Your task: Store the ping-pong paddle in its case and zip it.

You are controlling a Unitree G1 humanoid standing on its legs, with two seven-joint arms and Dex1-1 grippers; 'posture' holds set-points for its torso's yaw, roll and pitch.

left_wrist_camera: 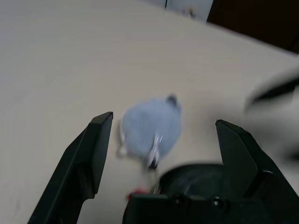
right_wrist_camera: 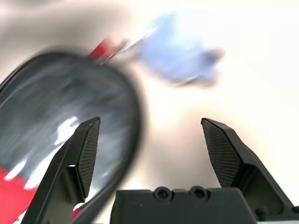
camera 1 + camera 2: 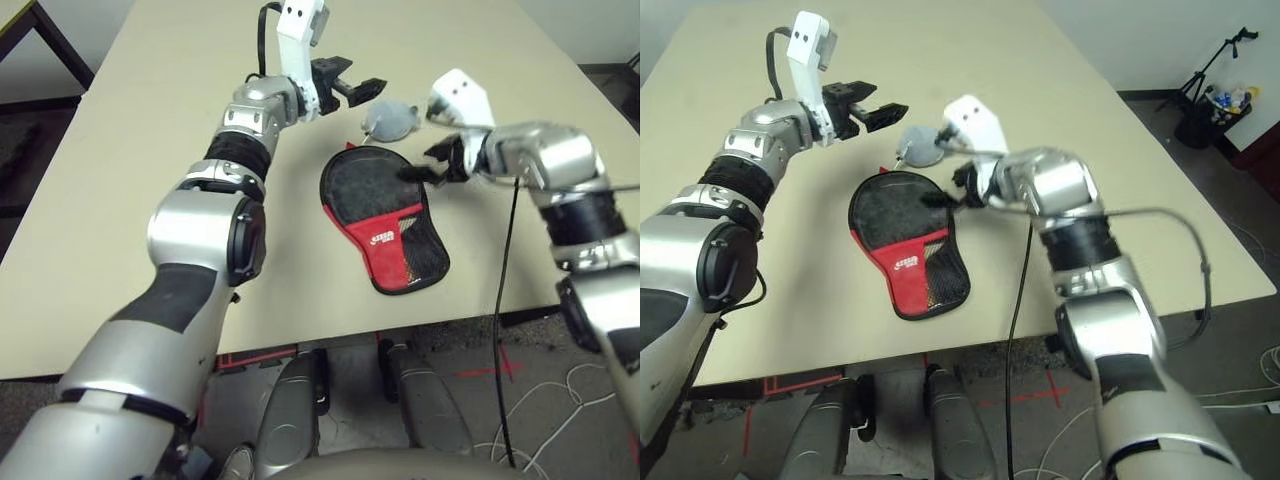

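The case (image 3: 385,222) lies flat near the table's (image 3: 120,200) front edge, red handle end toward the robot, round black end away. Just beyond its far rim sits a grey-white wad (image 3: 390,120). The left claw (image 3: 355,88) hangs above the table to the left of the wad, jaws wide and holding nothing. The right claw (image 3: 425,172) hovers at the case's far right rim, jaws wide and empty. The paddle is probably inside the case, though the pictures don't settle it.
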